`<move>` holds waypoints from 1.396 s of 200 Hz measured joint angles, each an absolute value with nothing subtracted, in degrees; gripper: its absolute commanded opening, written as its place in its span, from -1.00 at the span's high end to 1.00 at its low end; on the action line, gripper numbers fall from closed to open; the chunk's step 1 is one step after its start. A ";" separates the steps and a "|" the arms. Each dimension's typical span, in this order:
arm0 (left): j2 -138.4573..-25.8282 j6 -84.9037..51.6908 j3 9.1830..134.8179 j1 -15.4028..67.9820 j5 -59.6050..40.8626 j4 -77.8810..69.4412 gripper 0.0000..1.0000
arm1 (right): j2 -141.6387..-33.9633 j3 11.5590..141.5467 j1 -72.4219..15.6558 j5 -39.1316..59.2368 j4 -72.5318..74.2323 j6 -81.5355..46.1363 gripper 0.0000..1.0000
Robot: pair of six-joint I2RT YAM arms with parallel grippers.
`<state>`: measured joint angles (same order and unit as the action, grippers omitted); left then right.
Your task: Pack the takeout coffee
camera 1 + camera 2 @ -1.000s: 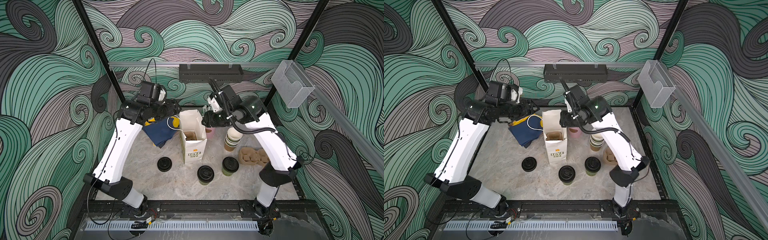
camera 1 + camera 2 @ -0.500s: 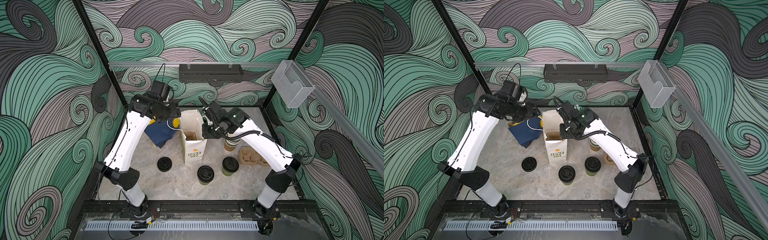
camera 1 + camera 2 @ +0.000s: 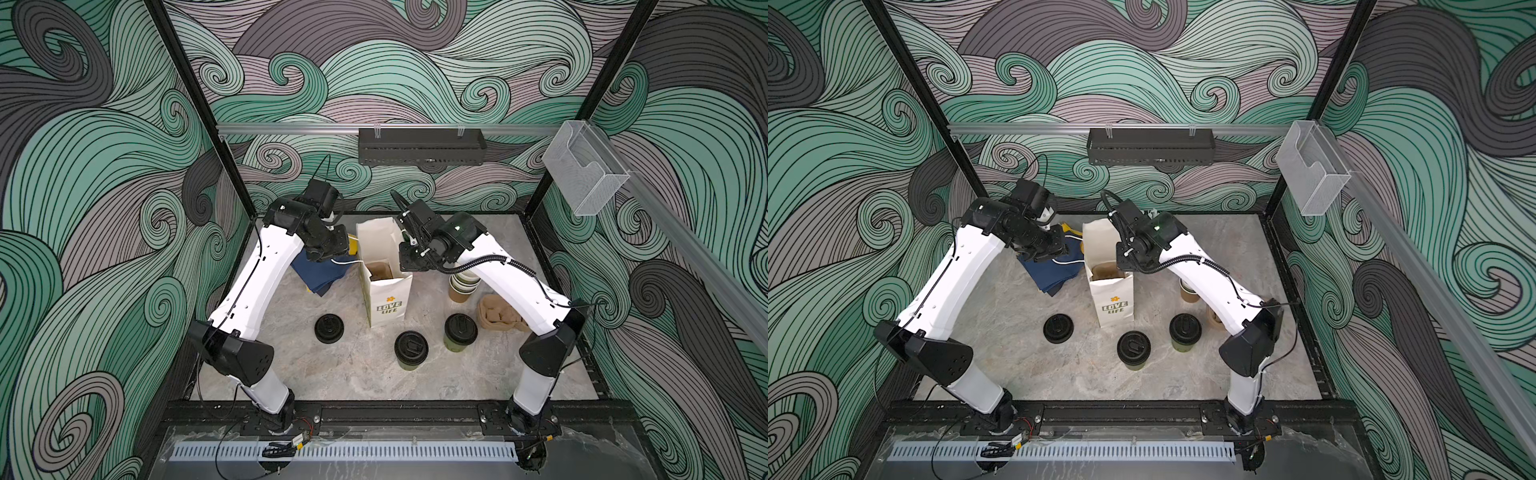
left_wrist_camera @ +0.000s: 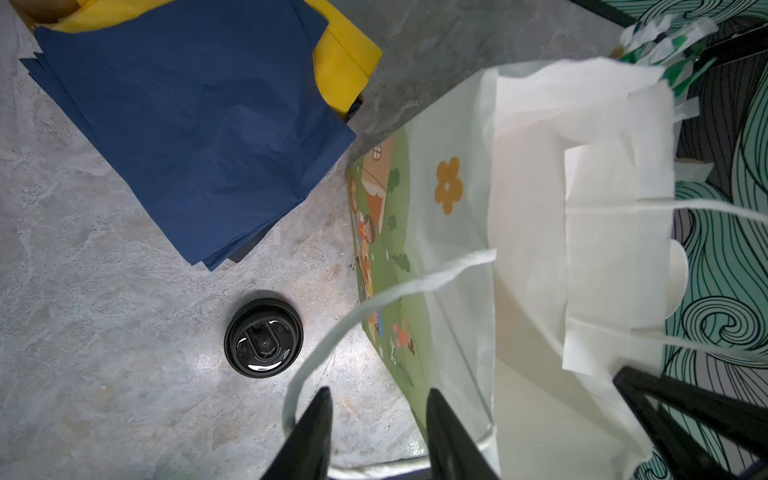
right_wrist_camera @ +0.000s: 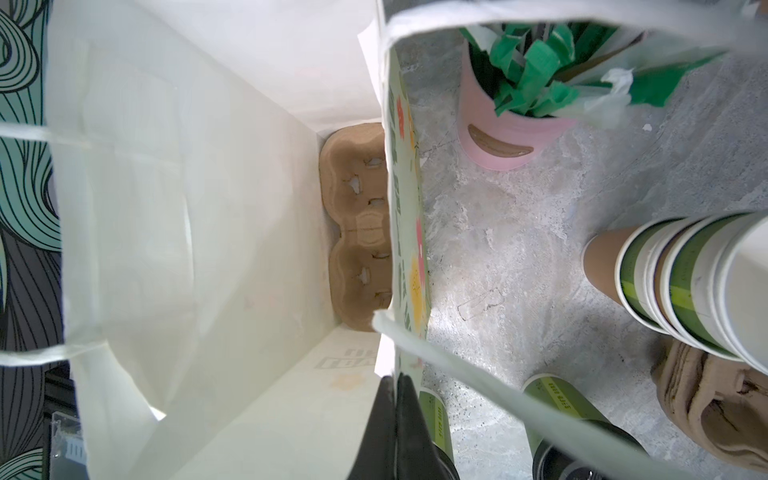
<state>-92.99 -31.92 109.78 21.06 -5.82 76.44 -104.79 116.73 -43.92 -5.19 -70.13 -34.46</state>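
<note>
The paper bag (image 3: 386,291) stands open and upright in the middle of the worktop (image 3: 353,374), with a brown cup carrier (image 5: 357,224) lying on its floor. The right gripper (image 5: 395,380) has its jaws clenched on the rim of the bag's right wall. The left gripper (image 4: 379,390) hangs at the bag's left rim with its jaws parted; the handle loop (image 4: 457,266) curves round below them, and nothing is visibly pinched. Both coffees are outside the bag, upright on the worktop on its near side. The nearer lidded cup (image 3: 411,348) is just near-right of the bag's front, and the farther lidded cup (image 3: 460,330) is to its right, the two apart. A loose black lid (image 3: 329,328) lies near-left of the bag. Blue napkins (image 3: 320,276) lie to the bag's left, and a stack of lidless cups (image 3: 462,284) stands to its right, partly under the right arm.
</note>
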 measured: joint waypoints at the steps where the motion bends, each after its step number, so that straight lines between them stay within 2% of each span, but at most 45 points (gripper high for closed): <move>1: -92.90 -31.97 109.67 21.06 -5.80 76.38 0.37 | -104.86 116.79 -43.88 -5.17 -70.15 -34.41 1.00; 35: -89.91 -33.23 106.28 20.75 -7.31 74.67 0.62 | -106.69 118.96 -42.70 -4.89 -70.83 -32.32 1.00; 72: -87.11 -35.03 102.41 20.75 -10.26 71.50 0.59 | -106.69 119.15 -40.84 -3.95 -71.33 -29.47 1.00; 89: -86.28 -35.48 101.34 20.75 -11.33 69.95 0.44 | -106.74 119.22 -40.14 -3.05 -71.40 -27.83 1.00; 121: -83.83 -36.60 100.92 20.62 -13.10 64.12 0.03 | -107.57 120.60 -39.68 -1.34 -71.94 -25.39 1.00; 153: -79.96 -38.30 101.60 19.57 -13.93 59.11 -0.26 | -108.36 121.82 -39.75 0.43 -72.47 -23.83 1.00; 178: -79.75 -37.95 106.15 17.91 -11.84 61.06 -0.39 | -108.36 121.91 -39.72 1.39 -73.49 -22.90 1.00; 206: -81.76 -36.42 109.01 16.21 -10.79 65.69 -0.44 | -108.33 121.91 -39.72 1.61 -74.37 -22.33 1.00; 231: -83.90 -35.59 106.56 15.44 -13.02 66.87 -0.29 | -108.33 121.91 -39.72 1.54 -74.56 -21.67 1.00; 279: -86.24 -35.18 101.84 15.27 -17.72 66.37 0.40 | -108.33 121.91 -39.72 0.84 -74.74 -21.43 1.00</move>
